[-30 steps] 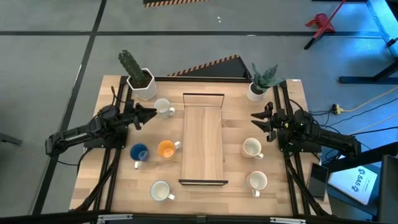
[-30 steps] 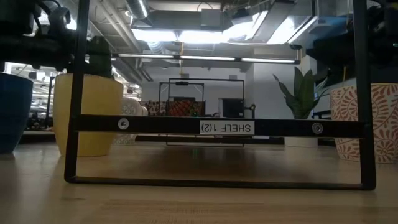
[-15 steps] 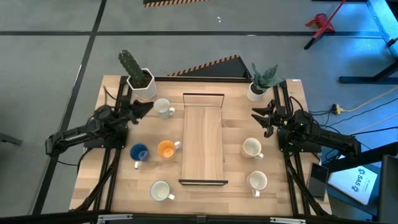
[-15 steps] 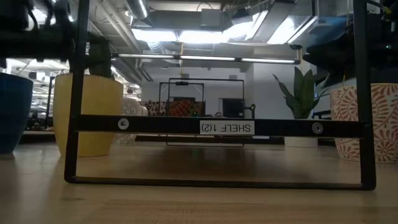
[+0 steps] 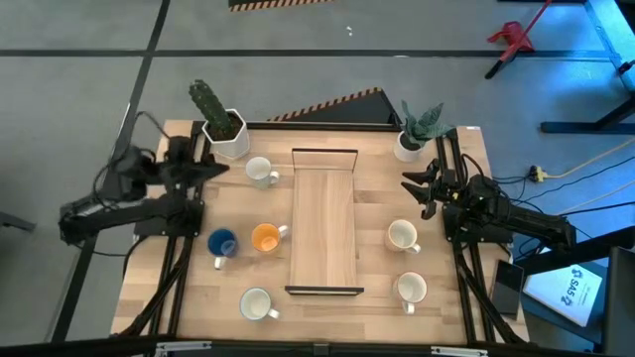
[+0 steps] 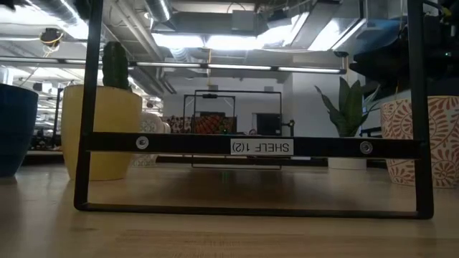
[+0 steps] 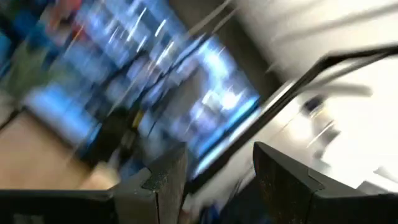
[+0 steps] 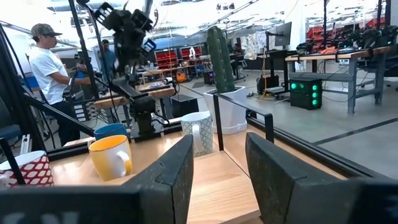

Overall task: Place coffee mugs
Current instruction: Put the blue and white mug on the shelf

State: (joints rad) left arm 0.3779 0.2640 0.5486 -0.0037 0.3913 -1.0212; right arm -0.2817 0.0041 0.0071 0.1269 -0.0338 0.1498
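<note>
The left hand sits raised over the tabletop's left edge, fingers parted and empty. The right hand waits at the right side, also parted and empty. 6 mugs stand on the tabletop: a white one just beside the left hand, blue and orange side by side, another white nearer the front, and 2 white right of the wooden shelf.
</note>
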